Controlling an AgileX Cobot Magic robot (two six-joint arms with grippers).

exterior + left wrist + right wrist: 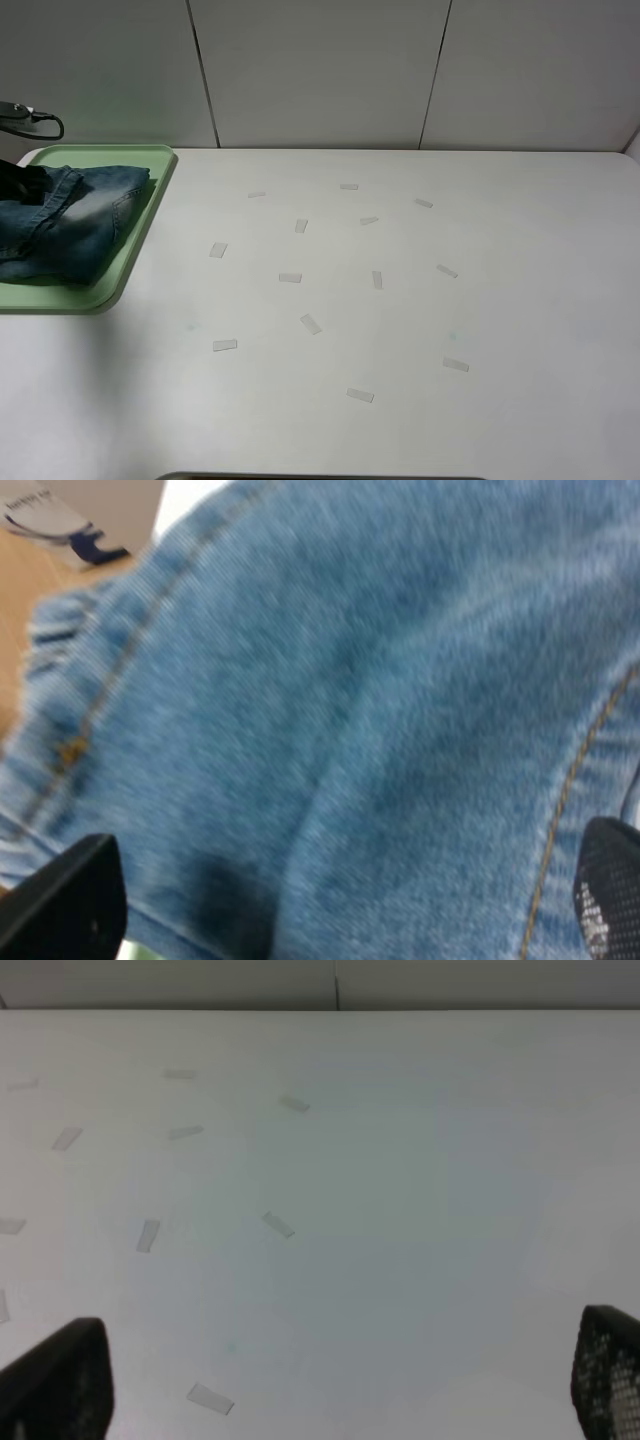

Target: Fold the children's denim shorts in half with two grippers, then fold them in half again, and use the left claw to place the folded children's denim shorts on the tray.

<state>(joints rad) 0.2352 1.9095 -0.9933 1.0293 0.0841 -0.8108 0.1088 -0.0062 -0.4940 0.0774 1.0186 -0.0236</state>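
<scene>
The children's denim shorts [70, 225] lie folded on the pale green tray [150, 205] at the far left of the table. In the exterior view only a dark part of my left gripper [14, 178] shows at the left edge, right over the shorts. In the left wrist view blurred blue denim [350, 700] fills the picture. My left gripper [340, 905] has its fingertips [65, 900] wide apart, but it is closed on the thick cloth. My right gripper [335, 1380] is open and empty over bare table; it is out of the exterior view.
Several small pale tape pieces [310, 323] are scattered over the white table [520, 300]. A grey panelled wall [320, 70] stands behind it. A black cable [35, 120] hangs above the tray's far corner. A wooden surface with a paper [60, 525] shows beyond the denim.
</scene>
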